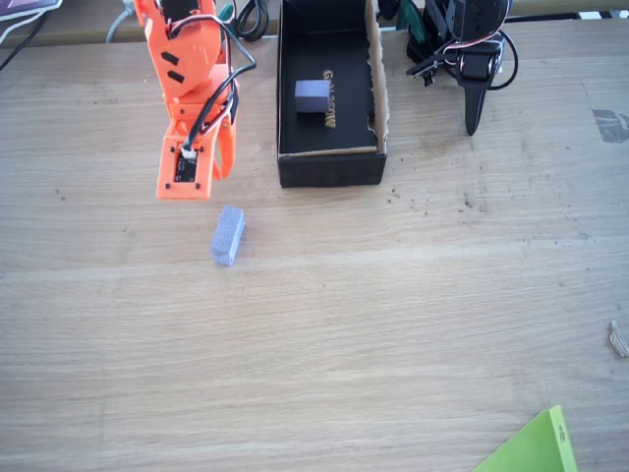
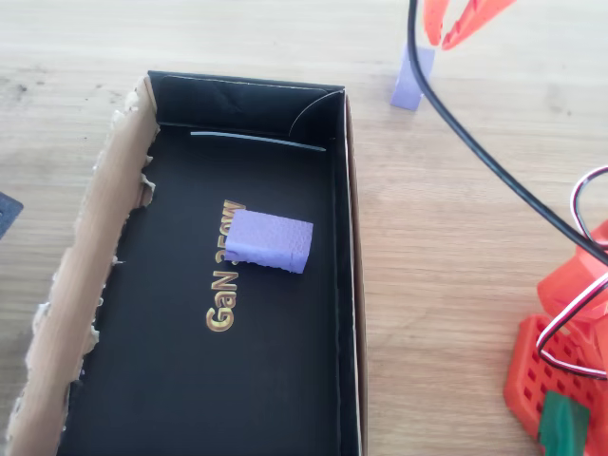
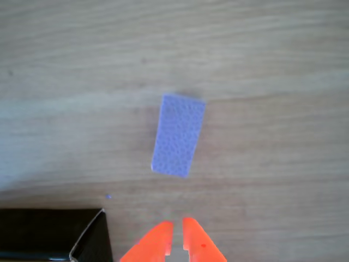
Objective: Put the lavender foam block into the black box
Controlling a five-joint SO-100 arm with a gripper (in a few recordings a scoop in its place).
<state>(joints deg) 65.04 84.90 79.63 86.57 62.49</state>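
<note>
The lavender foam block point(image 1: 228, 234) lies flat on the wooden table, above and to the right of the black box point(image 1: 329, 169) in the fixed view. My orange gripper point(image 1: 201, 182) hangs just behind the block, shut and holding nothing. In the wrist view the lavender foam block point(image 3: 178, 135) lies a short way ahead of the gripper point(image 3: 177, 237), whose tips stand nearly together. From overhead, the lavender foam block point(image 2: 413, 78) sits just off the black box's point(image 2: 237, 100) near left corner, under the gripper point(image 2: 454, 24).
A shorter lavender block point(image 1: 313, 95) rests on the box floor over gold lettering point(image 2: 220, 304). The box's torn brown cardboard edge point(image 2: 85, 275) runs along one long side. A green sheet corner point(image 1: 536, 447) lies at the table's front right. Open wood surrounds the block.
</note>
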